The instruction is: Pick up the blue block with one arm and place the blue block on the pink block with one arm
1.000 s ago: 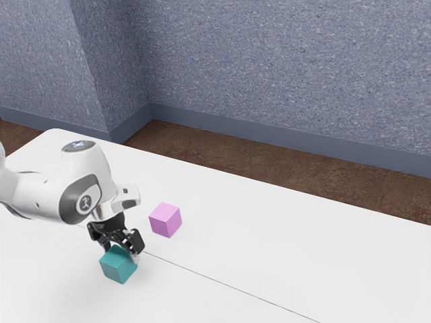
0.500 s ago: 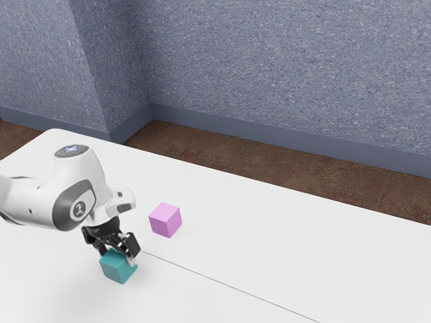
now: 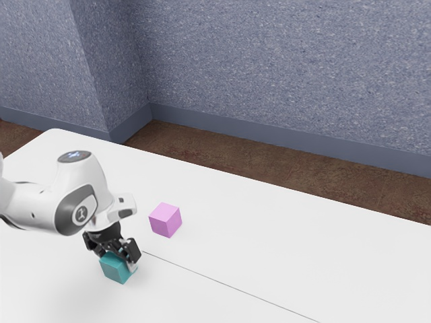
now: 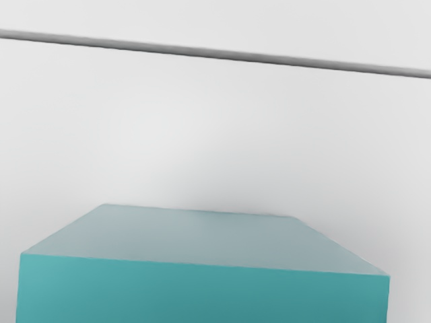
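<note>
The blue block, a teal-blue cube, rests on the white table near its front, at the exterior view's left. My gripper is directly over it, open, with its black fingers down around the block's upper part, one on each side. In the wrist view the blue block looms large just under my hand, its top face and one side showing. The pink block stands on the table a short way beyond and to the right of the blue one, apart from it.
A thin dark seam crosses the table between the two blocks; the seam also runs past the blue block in the wrist view. The table's far edge borders a brown floor and blue-grey walls.
My hand has come down and slightly toward the exterior view's left, from just above the blue block to around its top. Neither block has moved.
</note>
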`<state>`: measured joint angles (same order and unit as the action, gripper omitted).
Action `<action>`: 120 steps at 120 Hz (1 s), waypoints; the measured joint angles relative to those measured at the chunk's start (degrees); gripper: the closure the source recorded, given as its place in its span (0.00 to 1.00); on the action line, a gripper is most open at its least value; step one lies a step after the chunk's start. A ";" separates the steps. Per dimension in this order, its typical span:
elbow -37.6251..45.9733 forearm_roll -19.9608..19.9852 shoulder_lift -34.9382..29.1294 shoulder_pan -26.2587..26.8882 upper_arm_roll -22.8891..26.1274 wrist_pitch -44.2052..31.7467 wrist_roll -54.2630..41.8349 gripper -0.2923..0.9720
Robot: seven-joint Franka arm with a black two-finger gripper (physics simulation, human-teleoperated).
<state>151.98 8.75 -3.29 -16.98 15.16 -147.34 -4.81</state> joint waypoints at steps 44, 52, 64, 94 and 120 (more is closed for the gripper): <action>-0.10 -0.35 0.32 -0.02 -0.05 -0.27 -0.13 0.31; -0.15 -0.46 0.35 -0.03 -0.04 -0.28 -0.32 0.34; -0.17 -0.72 0.40 -0.02 -0.04 -0.32 -0.68 0.37; -0.25 -1.08 0.49 -0.03 -0.04 -0.75 -1.53 0.46; -0.66 -1.63 -0.24 -0.05 0.01 -0.73 -1.78 0.47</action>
<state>151.32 7.12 -3.52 -17.03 15.17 -148.07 -6.59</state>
